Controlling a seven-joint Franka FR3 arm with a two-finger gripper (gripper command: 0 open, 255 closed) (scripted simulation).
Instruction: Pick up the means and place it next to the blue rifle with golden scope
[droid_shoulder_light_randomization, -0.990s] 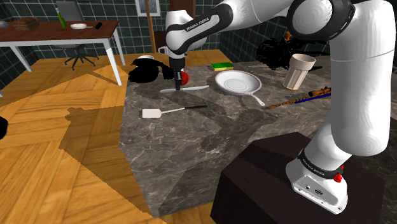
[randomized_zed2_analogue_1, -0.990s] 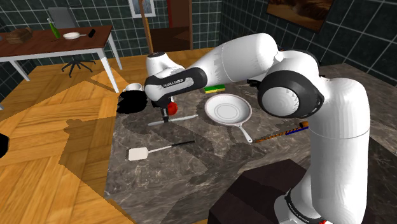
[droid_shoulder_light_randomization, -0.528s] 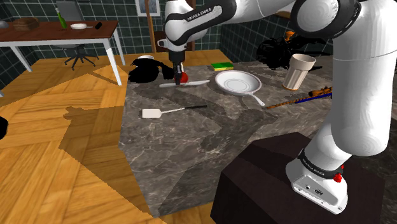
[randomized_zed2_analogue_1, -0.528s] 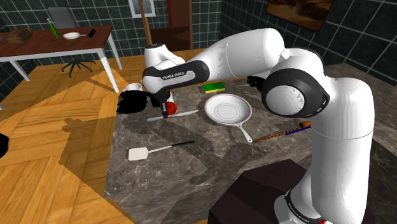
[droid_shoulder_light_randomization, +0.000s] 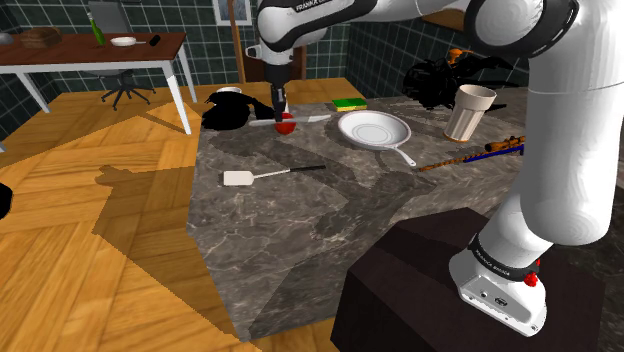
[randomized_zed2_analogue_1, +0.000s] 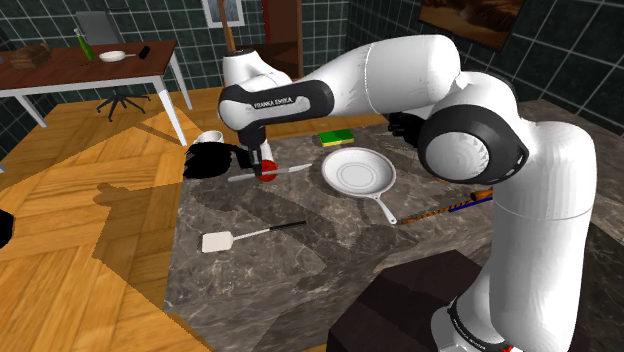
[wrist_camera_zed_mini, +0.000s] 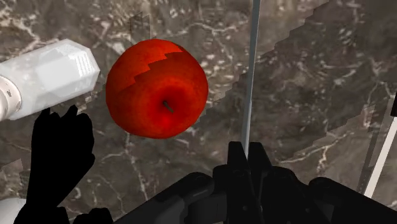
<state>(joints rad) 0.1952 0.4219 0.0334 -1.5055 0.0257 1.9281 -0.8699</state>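
— Lifted since a second ago, is it? Has the gripper (droid_shoulder_light_randomization: 281, 110) risen and taken the slim grey stick (droid_shoulder_light_randomization: 316, 118) up off the marble table (droid_shoulder_light_randomization: 300, 230)?
— Yes; in the shoulder view the stick hangs crosswise under the black fingers, roughly level, just over the red apple (droid_shoulder_light_randomization: 287, 125); the apple sits on the table where it was.
— And the blue rifle (droid_shoulder_light_randomization: 503, 146)?
— Well apart, toward that view's right; the white frying pan (droid_shoulder_light_randomization: 372, 130) lies between, and the cup (droid_shoulder_light_randomization: 468, 110) stands near the rifle.
— The second exterior view?
— Much the same — the gripper (randomized_zed2_analogue_1: 262, 158) is above the apple (randomized_zed2_analogue_1: 268, 170); the stick (randomized_zed2_analogue_1: 296, 168) reaches toward the pan (randomized_zed2_analogue_1: 357, 172); the rifle (randomized_zed2_analogue_1: 447, 209) lies beyond the pan's handle; a white spatula (randomized_zed2_analogue_1: 222, 240) rests apart, nearer the camera.
— And the wrist view?
— The gripper (wrist_camera_zed_mini: 249, 156) is pressed together on the stick (wrist_camera_zed_mini: 250, 76), pinching its thin shaft; the apple (wrist_camera_zed_mini: 157, 88) lies beside the stick, lower down on the marble, and the fingers do not touch it.
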